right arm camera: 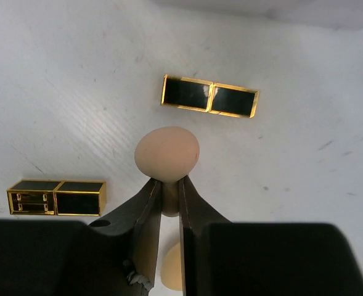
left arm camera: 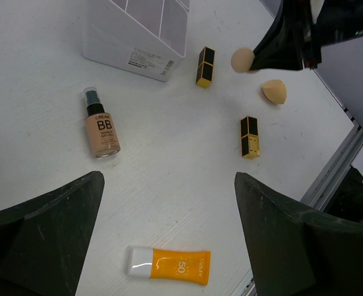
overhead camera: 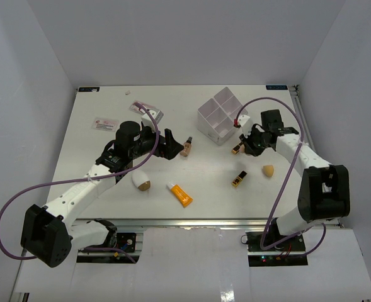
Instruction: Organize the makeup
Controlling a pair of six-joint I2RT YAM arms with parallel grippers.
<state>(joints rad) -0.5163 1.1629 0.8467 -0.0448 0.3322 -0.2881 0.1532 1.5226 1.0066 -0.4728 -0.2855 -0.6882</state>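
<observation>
My right gripper (right arm camera: pixel 169 182) is shut on a peach egg-shaped sponge (right arm camera: pixel 167 154), squeezing its narrow end; the round end sticks out past the fingertips. The left wrist view shows that sponge (left arm camera: pixel 241 60) lifted off the table. Two black-and-gold lipsticks (right arm camera: pixel 209 97) (right arm camera: pixel 56 197) lie below it, and a tan sponge (overhead camera: pixel 269 170) lies to the right. My left gripper (overhead camera: pixel 172 146) is open and holds nothing, just left of the beige BB bottle (overhead camera: pixel 186 148). The orange tube (overhead camera: pixel 180 194) and a white-and-tan sponge (overhead camera: pixel 141 182) lie near the front.
The white four-compartment box (overhead camera: pixel 222 116) stands at the back, just left of the right gripper (overhead camera: pixel 245 143). A flat label (overhead camera: pixel 105 124) and a small packet (overhead camera: pixel 148 111) lie at the back left. The table's edge (left arm camera: pixel 354 132) runs to the right of the tan sponge (left arm camera: pixel 273 91).
</observation>
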